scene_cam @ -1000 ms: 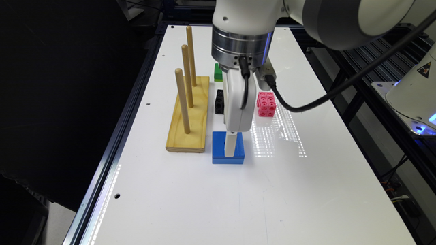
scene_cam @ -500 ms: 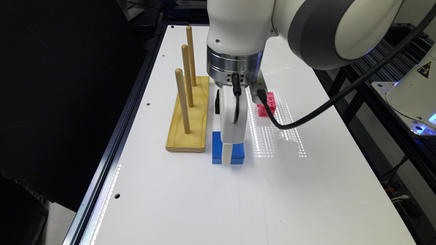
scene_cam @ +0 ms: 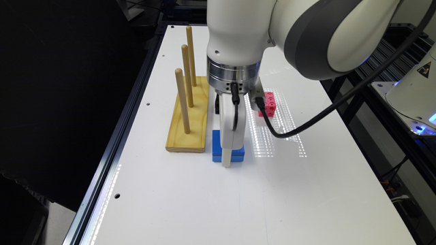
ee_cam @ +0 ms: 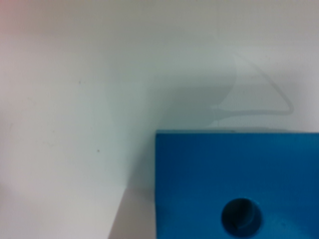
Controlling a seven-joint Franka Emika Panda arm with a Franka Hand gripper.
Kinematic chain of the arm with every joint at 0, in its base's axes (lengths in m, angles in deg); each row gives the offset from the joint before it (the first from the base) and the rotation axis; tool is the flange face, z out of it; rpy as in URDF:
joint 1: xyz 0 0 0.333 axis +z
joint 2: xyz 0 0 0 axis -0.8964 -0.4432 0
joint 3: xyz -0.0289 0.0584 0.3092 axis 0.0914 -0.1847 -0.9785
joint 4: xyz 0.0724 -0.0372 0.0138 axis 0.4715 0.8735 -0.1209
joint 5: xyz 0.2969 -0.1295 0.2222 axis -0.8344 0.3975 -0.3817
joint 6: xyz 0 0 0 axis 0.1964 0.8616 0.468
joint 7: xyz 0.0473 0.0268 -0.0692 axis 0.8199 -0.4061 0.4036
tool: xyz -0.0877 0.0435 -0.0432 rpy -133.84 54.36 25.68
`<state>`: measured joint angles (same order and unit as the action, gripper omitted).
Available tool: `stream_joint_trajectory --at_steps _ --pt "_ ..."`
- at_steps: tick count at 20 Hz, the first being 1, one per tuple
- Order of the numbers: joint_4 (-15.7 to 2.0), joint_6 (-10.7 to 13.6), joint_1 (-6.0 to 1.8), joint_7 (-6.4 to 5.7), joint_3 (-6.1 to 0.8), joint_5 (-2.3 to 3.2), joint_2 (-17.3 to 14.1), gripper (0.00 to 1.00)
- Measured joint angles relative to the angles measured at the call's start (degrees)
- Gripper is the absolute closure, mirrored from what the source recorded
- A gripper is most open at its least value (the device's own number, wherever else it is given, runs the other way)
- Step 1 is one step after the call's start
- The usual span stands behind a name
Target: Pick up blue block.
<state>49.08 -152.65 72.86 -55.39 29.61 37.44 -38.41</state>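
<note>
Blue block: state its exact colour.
Bright, plain blue block; the wrist view shows it best.

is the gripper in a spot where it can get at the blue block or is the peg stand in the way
Probably yes. The gripper is down at the blue block, on the table. The peg stand sits beside the block on the exterior view's left, apart from the gripper. Whether the block is gripped can't be told.

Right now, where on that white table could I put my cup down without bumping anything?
The near stretch of the white table, in front of the blue block, lies bare, as does the side at the exterior view's right past the pink block. It is crowded between the wooden peg stand and the pink block, where the arm hangs over the blue block.
</note>
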Motion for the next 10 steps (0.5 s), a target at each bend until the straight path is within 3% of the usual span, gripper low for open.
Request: stream_joint_trajectory --at_steps 10 --pt "0.07 0.89 -0.01 0.00 0.09 0.00 1.09 1.00"
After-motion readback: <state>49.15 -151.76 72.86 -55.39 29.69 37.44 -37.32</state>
